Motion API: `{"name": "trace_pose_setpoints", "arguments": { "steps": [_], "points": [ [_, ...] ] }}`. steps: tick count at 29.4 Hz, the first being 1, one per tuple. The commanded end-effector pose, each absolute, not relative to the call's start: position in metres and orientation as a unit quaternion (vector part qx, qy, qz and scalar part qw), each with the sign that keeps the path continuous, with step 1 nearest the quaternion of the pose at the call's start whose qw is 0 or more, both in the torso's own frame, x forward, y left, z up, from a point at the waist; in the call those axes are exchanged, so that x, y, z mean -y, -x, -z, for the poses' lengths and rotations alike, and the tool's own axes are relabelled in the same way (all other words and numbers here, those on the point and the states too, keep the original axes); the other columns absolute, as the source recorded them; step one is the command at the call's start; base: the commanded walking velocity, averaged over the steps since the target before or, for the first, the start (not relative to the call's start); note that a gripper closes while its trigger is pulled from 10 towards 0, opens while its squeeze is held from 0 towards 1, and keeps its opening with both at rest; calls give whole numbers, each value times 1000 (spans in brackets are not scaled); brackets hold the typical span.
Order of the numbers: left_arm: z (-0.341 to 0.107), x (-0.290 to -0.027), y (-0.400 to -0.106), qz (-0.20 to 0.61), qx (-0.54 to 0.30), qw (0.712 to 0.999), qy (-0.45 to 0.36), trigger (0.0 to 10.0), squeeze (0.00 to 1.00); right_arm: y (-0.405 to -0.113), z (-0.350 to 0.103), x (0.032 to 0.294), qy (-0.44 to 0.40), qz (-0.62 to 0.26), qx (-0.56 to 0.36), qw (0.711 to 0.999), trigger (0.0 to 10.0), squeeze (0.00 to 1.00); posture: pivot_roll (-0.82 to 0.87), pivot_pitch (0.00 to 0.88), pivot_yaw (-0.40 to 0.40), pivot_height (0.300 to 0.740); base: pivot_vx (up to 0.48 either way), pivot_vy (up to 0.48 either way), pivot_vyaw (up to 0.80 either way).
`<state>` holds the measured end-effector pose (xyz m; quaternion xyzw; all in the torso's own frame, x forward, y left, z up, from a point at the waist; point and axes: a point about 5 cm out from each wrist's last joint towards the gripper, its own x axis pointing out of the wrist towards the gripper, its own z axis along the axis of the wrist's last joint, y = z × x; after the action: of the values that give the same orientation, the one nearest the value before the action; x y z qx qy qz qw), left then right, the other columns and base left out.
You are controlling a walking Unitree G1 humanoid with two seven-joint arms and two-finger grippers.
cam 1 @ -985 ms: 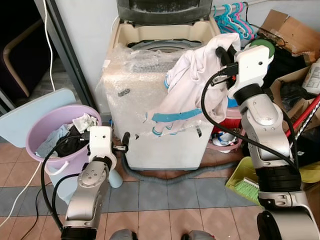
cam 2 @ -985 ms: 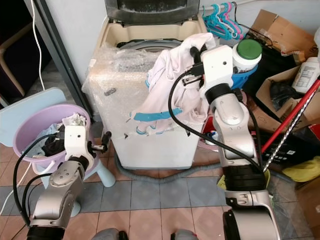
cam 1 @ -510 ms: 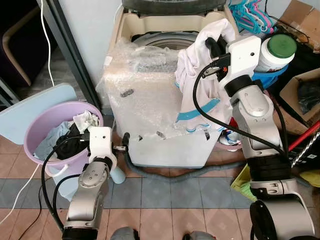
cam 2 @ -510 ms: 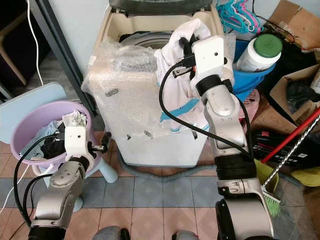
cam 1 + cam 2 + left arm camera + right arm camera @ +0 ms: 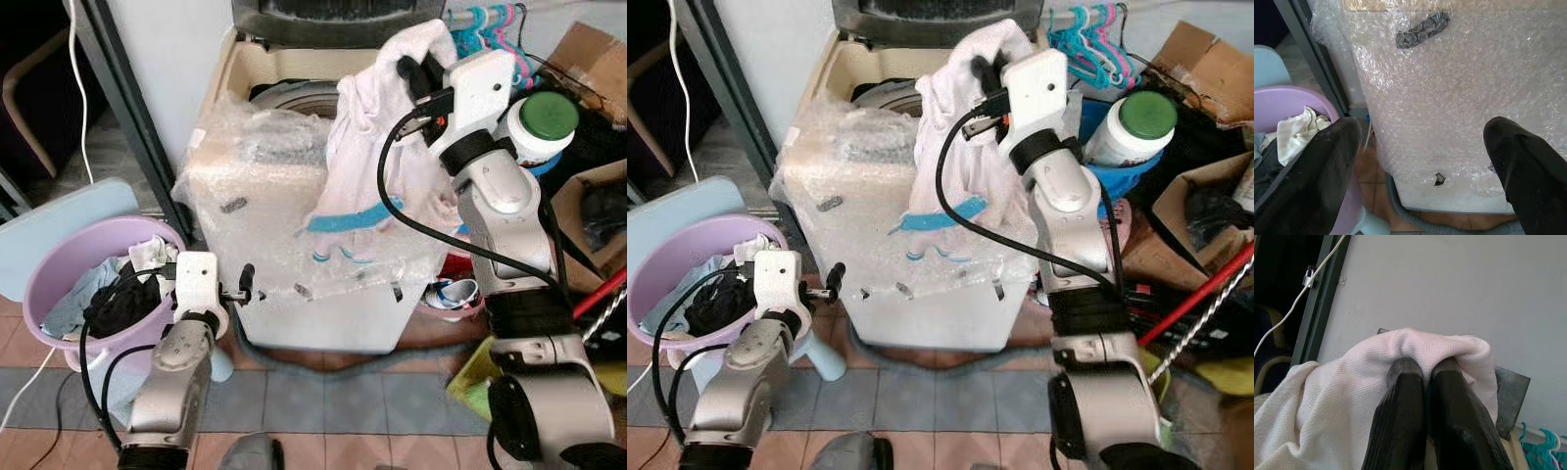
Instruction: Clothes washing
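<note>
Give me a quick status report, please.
Right gripper shut on white shirt, held above washing machine. Left gripper open, idle beside purple basin.

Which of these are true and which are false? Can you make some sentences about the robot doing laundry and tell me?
1. The right gripper pinches a white garment. True.
2. The garment lies in the purple basin. False: it hangs in the air above the washing machine.
3. The left gripper is open, holding nothing. True.
4. The washing machine is bare metal. False: bubble wrap covers it.
5. The jar has a red lid. False: it is green.
</note>
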<state>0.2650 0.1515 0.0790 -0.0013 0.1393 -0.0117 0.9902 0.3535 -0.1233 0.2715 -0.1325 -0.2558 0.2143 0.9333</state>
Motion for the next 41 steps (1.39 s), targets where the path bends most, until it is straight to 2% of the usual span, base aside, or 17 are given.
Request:
{"name": "trace_pose_setpoints", "arguments": {
  "steps": [1, 13, 19, 23, 26, 33, 38, 41],
  "points": [
    [-80, -146, -266, 21, -139, 990, 6, 10000, 0, -355, -282, 135, 141, -207, 271, 930, 10000, 0, -48, 44, 45, 740, 469, 0, 0],
    [-79, -147, -267, 16, -143, 990, 3, 10000, 0, -357, -286, 133, 158, -230, 280, 919, 10000, 0, -43, 40, 43, 740, 450, 0, 0],
    [-79, -149, -266, 1, -145, 989, 10, 10000, 0, -361, -285, 138, 144, -197, 277, 929, 10000, 0, -41, 40, 42, 740, 342, 330, 0],
    [-80, -148, -267, -2, -140, 990, 5, 10000, 0, -362, -277, 144, 130, -191, 255, 939, 10000, 0, -41, 41, 45, 740, 0, 0, 0],
    [-78, -147, -268, -2, -149, 989, 6, 10000, 0, -358, -264, 145, 156, -216, 239, 934, 10000, 0, -37, 41, 54, 740, 0, 0, 0],
    [-82, -150, -270, -1, -150, 989, -11, 10000, 0, -355, -248, 141, 182, -249, 216, 927, 10000, 0, -17, 73, 53, 740, 0, 0, 800],
    [-83, -154, -263, 1, -142, 990, -9, 10000, 0, -359, -255, 142, 149, -212, 224, 940, 10000, 0, -11, 82, 35, 740, 0, 0, 800],
    [-78, -157, -257, -9, -151, 989, 0, 10000, 0, -363, -261, 144, 97, -161, 224, 956, 10000, 0, -6, 79, 26, 740, 0, 0, 296]
  ]
}}
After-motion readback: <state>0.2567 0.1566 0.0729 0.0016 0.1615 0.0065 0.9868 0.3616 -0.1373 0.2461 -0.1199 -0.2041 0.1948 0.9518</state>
